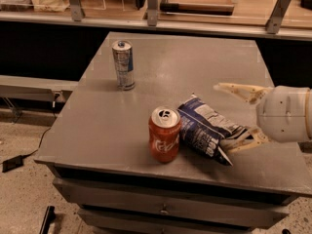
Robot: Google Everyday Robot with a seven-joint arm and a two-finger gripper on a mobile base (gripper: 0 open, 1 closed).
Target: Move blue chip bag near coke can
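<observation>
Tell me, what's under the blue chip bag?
Just the gray table; the blue chip bag lies on it beside the coke can. Whatever's beneath is hidden. The open claw is at its right end.
</observation>
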